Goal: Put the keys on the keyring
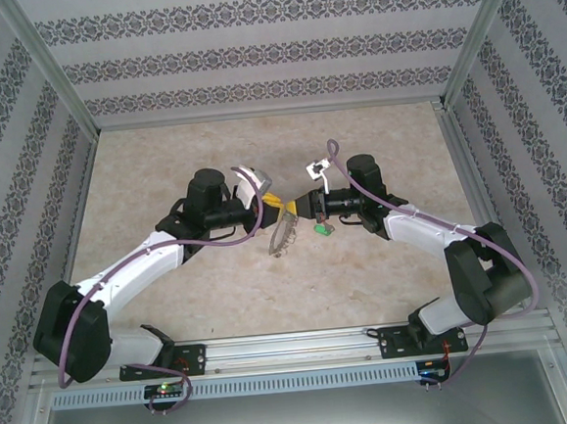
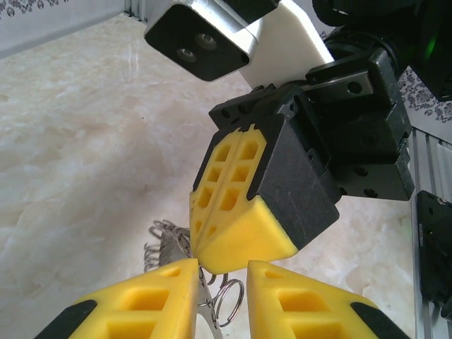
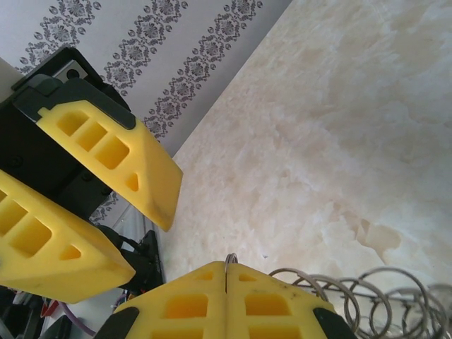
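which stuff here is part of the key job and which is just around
Job:
key
keyring
left gripper, jaws open
right gripper, jaws shut on the keyring

Just around:
table
walls
rail

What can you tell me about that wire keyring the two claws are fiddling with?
The keyring is a thin silvery wire loop strung with many small overlapping wire rings, so it looks like a floppy coil. The right gripper is shut on one bit of its wire, and the rest trails off to the side. One ring sits in the gap of the open left gripper. Whether any of it touches the table is unclear.
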`<state>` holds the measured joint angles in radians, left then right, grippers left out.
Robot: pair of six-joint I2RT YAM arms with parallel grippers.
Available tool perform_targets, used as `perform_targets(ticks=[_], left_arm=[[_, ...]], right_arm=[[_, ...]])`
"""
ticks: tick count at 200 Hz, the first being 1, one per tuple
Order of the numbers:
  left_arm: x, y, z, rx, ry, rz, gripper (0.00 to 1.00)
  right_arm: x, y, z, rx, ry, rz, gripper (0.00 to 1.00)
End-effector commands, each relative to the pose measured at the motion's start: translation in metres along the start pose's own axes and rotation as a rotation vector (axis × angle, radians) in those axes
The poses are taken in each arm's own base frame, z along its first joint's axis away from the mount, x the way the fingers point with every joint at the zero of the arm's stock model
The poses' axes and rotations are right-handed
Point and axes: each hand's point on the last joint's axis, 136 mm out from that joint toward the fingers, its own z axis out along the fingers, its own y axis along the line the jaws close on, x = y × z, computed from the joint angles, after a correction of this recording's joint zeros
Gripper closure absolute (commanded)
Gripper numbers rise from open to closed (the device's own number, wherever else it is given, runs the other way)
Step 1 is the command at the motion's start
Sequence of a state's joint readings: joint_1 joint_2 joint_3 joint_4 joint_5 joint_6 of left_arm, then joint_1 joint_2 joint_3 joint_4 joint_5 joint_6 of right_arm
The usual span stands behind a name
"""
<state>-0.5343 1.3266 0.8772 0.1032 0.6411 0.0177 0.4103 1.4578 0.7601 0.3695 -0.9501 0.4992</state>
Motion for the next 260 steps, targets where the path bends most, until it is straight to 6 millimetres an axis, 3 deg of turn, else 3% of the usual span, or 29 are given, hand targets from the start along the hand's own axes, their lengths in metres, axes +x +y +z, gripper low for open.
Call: perform_targets(ticks=[1,83,124,168,198,260], left_arm=[[-0.004,-0.002,-0.005,0.015,-0.028,-0.004,0.75],[0.009,0.0,-0.005,-0.003,0.004,-0.1,0.75],[0.001,-0.006,-0.014,0.002,-0.026,-0.083,0.75],[-0.008,-0.025,-0.017,0.11,0.008,-0.032,0.75],[-0.014,-0.033,-0.013,0.179,0.046,-0.03,0.67],[-0.028,-0.025,-0.003,0.178,0.058,-0.074,0.6]], right_arm=[[-0.02,0.017,-0.003,-0.023,-0.038,-0.058,1.0],[-0.03,0.022,-0.003,-0.022,-0.055,-0.058,1.0],[-0.033,0.026,-0.003,-0.036,-0.048,-0.064,1.0],[-0.036,0.033,0.0,-0.067,-0.033,-0.066,1.0],[-0.039,0.038,0.0,-0.082,-0.027,-0.072,1.0],[-0.042,0.045,-0.002,-0.086,-0.028,-0.084,1.0]])
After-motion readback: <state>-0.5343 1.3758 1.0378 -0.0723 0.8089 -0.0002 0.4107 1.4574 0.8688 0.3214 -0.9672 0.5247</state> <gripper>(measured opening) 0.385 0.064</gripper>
